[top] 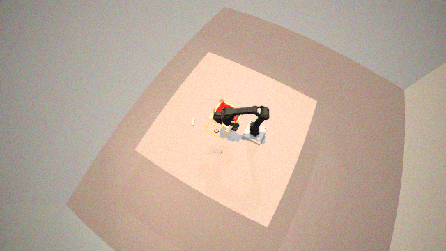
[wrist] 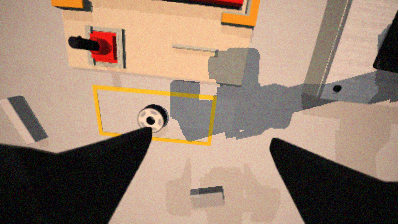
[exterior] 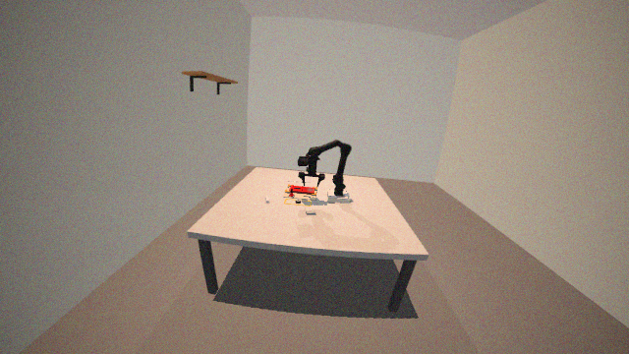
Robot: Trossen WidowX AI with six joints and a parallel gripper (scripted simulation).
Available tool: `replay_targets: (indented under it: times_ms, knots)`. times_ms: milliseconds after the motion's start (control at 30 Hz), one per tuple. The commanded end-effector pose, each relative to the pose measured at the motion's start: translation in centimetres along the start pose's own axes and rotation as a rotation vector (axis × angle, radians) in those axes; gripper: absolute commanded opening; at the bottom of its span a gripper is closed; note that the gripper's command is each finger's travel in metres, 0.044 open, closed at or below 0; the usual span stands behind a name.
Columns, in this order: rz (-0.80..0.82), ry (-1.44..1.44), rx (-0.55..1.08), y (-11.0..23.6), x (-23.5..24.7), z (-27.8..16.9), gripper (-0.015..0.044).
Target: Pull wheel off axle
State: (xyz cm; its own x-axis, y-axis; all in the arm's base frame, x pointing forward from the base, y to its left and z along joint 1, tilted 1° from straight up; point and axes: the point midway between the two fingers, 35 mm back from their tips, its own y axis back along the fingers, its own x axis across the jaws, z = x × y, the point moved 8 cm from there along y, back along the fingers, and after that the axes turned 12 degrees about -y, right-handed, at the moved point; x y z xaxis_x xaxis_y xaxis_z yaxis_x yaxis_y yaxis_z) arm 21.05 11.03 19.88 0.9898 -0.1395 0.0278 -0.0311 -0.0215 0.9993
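We count one wheel [wrist: 152,119], one yellow-outlined marked area [wrist: 154,116], one upright axle [wrist: 86,43] on its red mount, one tan board [wrist: 150,45], and one arm with one end effector [wrist: 210,145]. The wheel lies flat inside the marked area, near its middle, around the middle of the desk [exterior: 275,231] and well away from every edge and corner. The axle stands bare on the board just beyond the outline.

The end effector is released: its two dark fingers are spread wide with nothing between them. One fingertip overlaps the wheel's rim in the wrist view; we cannot tell from there whether it touches.

Two small grey blocks also sit on the desk, one [wrist: 206,192] nearer us than the outline, another [wrist: 22,117] off to its left.

Only the wrist view shows the wheel's hub and the axle plainly. The exterior view alone shows one wall shelf [exterior: 208,78] and the arm raised over the board; the top view [top: 216,130] shows the wheel only as a speck.
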Motion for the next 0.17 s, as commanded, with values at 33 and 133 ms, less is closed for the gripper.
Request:
replay_targets:
  times_ms: [33,133]
  knots:
    - [0.000,-0.005,-0.003,-0.01,-0.02,0.04,0.0440]
    - [0.000,-0.005,-0.003,-0.01,-0.02,0.04,0.0440]
